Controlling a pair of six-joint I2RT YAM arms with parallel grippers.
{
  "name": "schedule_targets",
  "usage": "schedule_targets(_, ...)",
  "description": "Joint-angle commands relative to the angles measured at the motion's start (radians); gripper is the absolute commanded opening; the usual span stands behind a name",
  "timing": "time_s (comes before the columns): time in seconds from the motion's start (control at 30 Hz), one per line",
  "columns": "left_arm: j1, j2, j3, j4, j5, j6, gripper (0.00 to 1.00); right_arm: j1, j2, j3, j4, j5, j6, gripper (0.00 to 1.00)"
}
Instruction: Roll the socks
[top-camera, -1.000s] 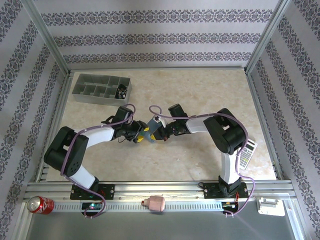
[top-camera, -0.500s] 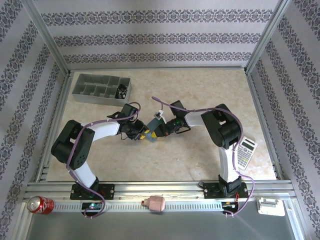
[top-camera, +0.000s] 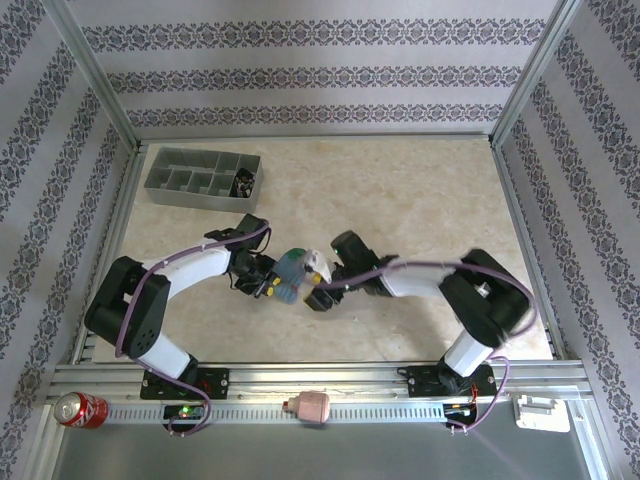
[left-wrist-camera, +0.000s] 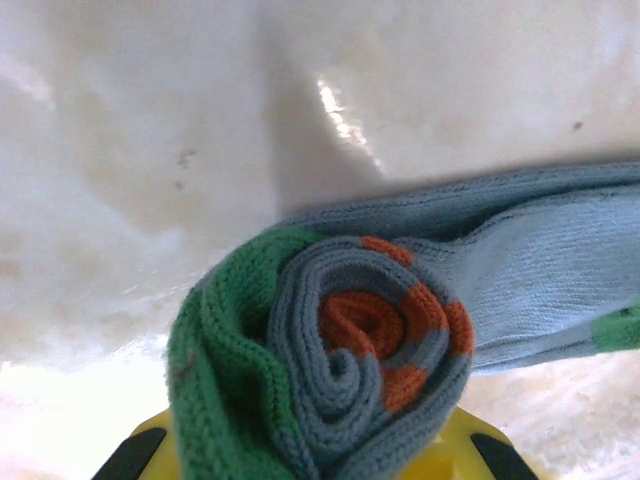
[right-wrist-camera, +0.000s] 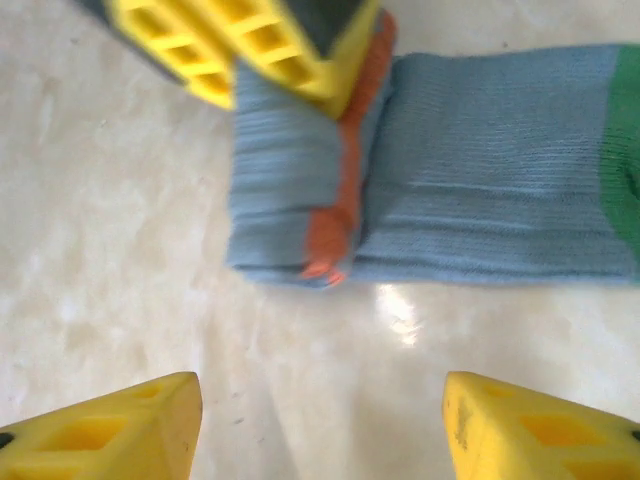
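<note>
On the marble-patterned table, near its front centre, lies a blue-grey sock with orange stripes and a green toe. One end is wound into a tight spiral and the rest trails flat on the surface. The left gripper is closed on that rolled end, with its yellow fingers pressed against either side of it. The right gripper hangs just beside the sock, its fingers spread wide over bare tabletop and holding nothing. At the far left corner sits a grey divided organiser tray. Its rightmost compartment holds small dark items, too small to identify.
</note>
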Motion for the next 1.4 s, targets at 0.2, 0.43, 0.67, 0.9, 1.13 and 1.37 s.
schedule_targets(0.2,-0.004,0.152,0.078,-0.194,-0.057,-0.089,0.00,0.273,0.014,0.005,0.184,0.606,-0.272,0.68)
schedule_targets(0.43,0.016,0.196,0.115,-0.215,-0.047,-0.049,0.00,0.328,0.146,0.126,0.164,0.691,-0.412,0.67)
schedule_targets(0.67,0.025,0.200,0.116,-0.211,-0.036,-0.032,0.00,0.330,0.258,0.183,0.098,0.728,-0.451,0.35)
schedule_targets(0.9,0.042,0.104,0.077,-0.157,-0.028,-0.034,0.40,0.293,0.246,0.162,0.005,0.640,-0.346,0.00)
schedule_targets(1.13,0.106,-0.089,-0.045,0.016,-0.051,-0.093,0.71,0.203,0.245,0.155,-0.080,0.380,-0.249,0.00)
schedule_targets(1.37,0.175,-0.203,-0.155,0.267,-0.072,-0.095,0.75,0.122,0.279,0.203,-0.146,0.180,-0.186,0.00)
